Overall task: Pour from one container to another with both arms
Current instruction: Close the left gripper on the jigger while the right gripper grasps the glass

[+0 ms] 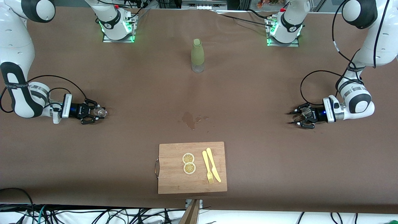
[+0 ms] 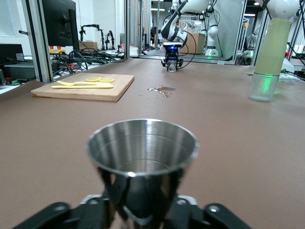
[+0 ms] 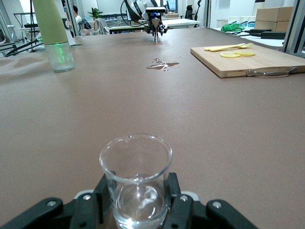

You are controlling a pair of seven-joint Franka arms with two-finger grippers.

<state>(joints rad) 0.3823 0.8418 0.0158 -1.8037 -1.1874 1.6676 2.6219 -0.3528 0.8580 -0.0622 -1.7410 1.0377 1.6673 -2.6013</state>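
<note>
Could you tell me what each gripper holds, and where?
Right gripper: small clear shot glass, by its base. Left gripper: nothing yet, still closing on the shiny steel hourglass jigger, around its lower part.

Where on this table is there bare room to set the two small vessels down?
Bare brown cloth lies between the right claw, shut on the shot glass, and the spill; likewise between that spill and the left claw around the jigger. Bottle to spill is bare too. Crowded: the cutting board, with lemon slices, fork and knife.
</note>
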